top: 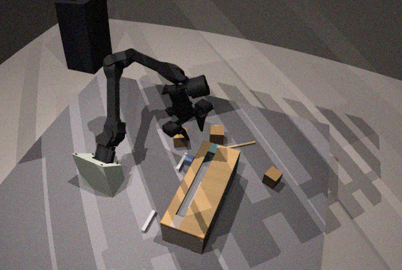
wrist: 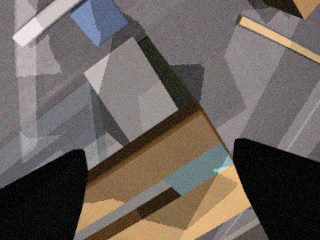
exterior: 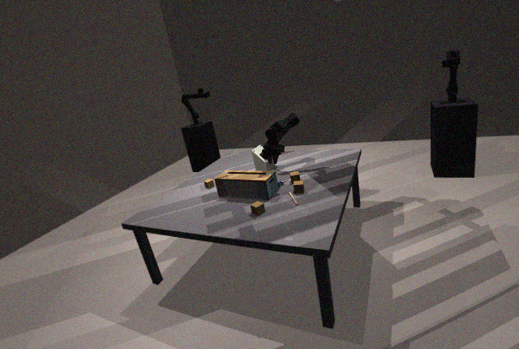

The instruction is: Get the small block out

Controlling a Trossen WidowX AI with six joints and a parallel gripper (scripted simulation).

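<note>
The small blue block (top: 189, 159) (wrist: 99, 21) lies on the table, outside the box, close beside its long side near the far end. A white strip (top: 181, 161) (wrist: 47, 22) lies next to it. The box (top: 214, 195) (exterior: 242, 188) (wrist: 150, 160) stands upright, with a tan slotted top and a teal patch at the slot's far end. My gripper (top: 195, 135) (exterior: 272, 162) (wrist: 161, 155) is partly open and empty, above the box's far end. In the wrist view the blue block is at the top left, well beyond the fingertips.
Two wooden cubes (top: 180, 140) (top: 217, 134) stand beyond the box's far end, with a thin stick (top: 242, 144) (exterior: 292, 198) (wrist: 277, 37) near them. Another cube (top: 272, 177) (exterior: 257, 208) stands apart to the right. A second white strip (top: 149, 221) lies left of the box's near end.
</note>
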